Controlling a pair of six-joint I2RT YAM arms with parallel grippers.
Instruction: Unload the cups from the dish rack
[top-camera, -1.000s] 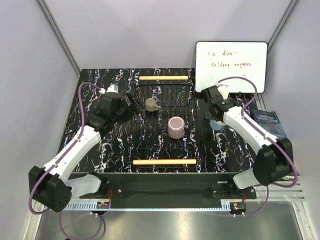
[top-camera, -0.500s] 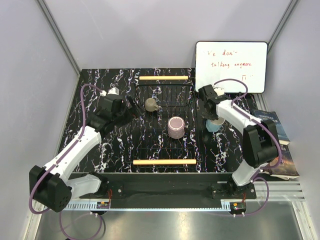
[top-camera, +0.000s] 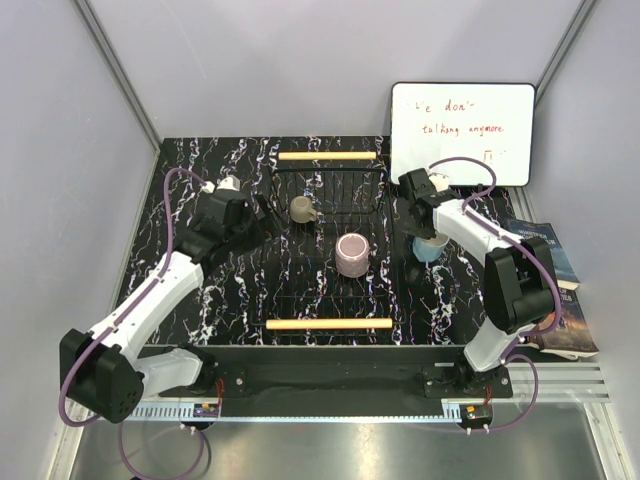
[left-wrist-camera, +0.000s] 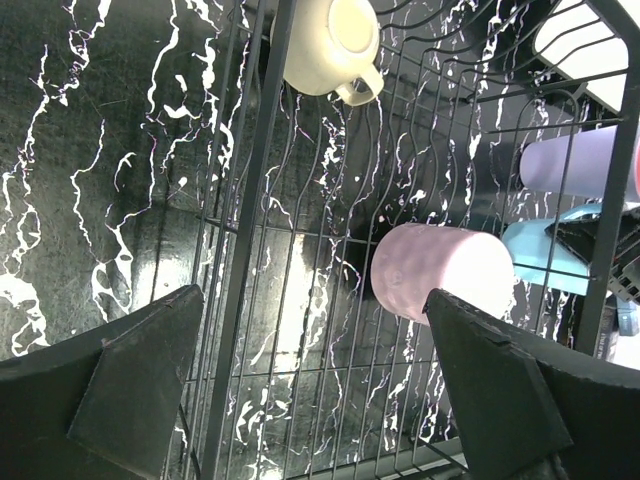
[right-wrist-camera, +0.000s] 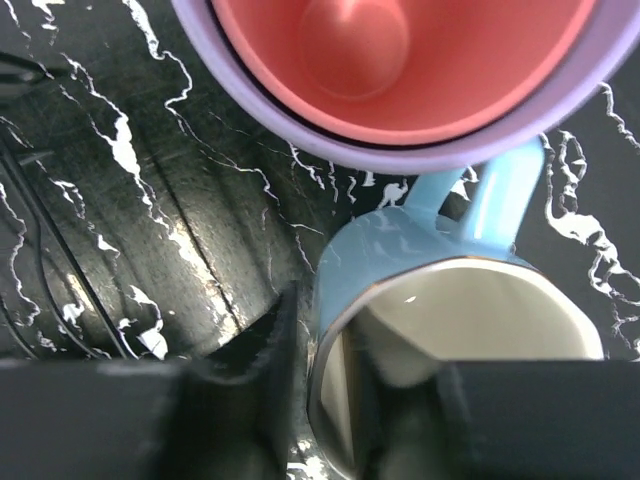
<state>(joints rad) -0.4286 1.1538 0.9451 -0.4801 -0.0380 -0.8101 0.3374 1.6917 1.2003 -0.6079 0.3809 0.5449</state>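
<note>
The dish rack (top-camera: 328, 323) lies mid-table with a wooden bar at each end. On it sit an olive-grey mug (top-camera: 302, 208) (left-wrist-camera: 330, 45) and an upturned mauve-pink cup (top-camera: 352, 254) (left-wrist-camera: 440, 272). My left gripper (top-camera: 262, 212) (left-wrist-camera: 310, 300) hangs open over the rack's left side, holding nothing. A light blue cup (top-camera: 428, 248) (right-wrist-camera: 400, 260) stands on the table right of the rack. My right gripper (top-camera: 425, 235) (right-wrist-camera: 340, 350) straddles its rim, one finger inside and one outside, slightly parted from the wall. Beside it stands a lavender cup (right-wrist-camera: 230, 75) (left-wrist-camera: 570, 165) with a coral cup (right-wrist-camera: 400, 60) nested inside.
A whiteboard (top-camera: 462, 120) with red writing leans at the back right. A book (top-camera: 540, 250) lies beyond the table's right edge. Grey walls close in the left, back and right sides.
My right arm folded in closer, bringing the blue cup into plain view on the table, and its jaws have begun to part. My left gripper edged slightly toward the rack's front.
</note>
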